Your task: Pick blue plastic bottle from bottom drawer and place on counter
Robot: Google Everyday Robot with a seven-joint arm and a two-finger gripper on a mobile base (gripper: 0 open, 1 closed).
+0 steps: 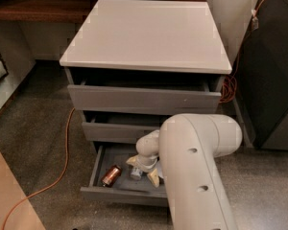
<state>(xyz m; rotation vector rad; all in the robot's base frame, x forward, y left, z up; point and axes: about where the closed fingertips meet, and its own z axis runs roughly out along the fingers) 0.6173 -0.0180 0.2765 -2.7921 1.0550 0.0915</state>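
Below white counter (149,32), bottom drawer (120,194) holds can (111,175), bottle (136,173), pincer (143,170) over bottle

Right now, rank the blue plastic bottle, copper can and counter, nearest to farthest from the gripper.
The gripper sits in the bottom drawer.
1. blue plastic bottle, right at it.
2. copper can, same drawer, camera-left.
3. counter, up top.

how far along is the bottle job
Done: the lowest grey flat-fronted drawer stands pulled open. In hand: the gripper is down inside it at the small clear-greyish plastic bottle, beside a copper-red can. Left: lifting the bottle out and setting it on the broad white glossy counter.
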